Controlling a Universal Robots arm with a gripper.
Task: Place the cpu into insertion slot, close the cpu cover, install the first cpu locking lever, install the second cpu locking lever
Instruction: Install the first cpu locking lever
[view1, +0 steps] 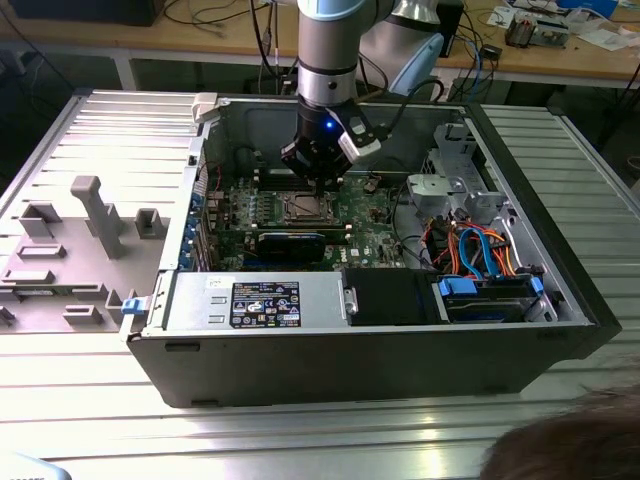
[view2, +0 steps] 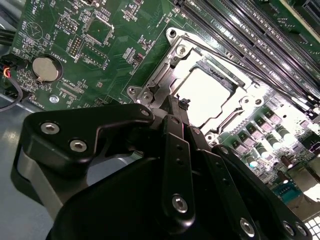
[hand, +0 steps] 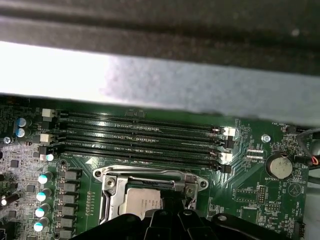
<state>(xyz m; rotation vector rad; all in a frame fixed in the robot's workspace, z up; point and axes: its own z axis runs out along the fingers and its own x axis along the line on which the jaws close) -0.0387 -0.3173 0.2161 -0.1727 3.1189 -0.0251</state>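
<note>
Silver-grey cylindrical arm (view1: 326, 50) with a pale blue cap at the joint and a darker band lower down. Small blue light glowing on the wrist, a white block clipped to one side, dark cables trailing behind. Matte black gripper (view1: 318, 172) below, built of angular linked plates. In the second wrist view, gripper (view2: 172, 107) links fastened with round silver screws, narrow black fingers (view2: 176, 130) tapering to the tip. Black link edges of the gripper (hand: 172, 212) in the first wrist view.

Ribbed metal table (view1: 90, 390) carries open computer case (view1: 370, 345).
</note>
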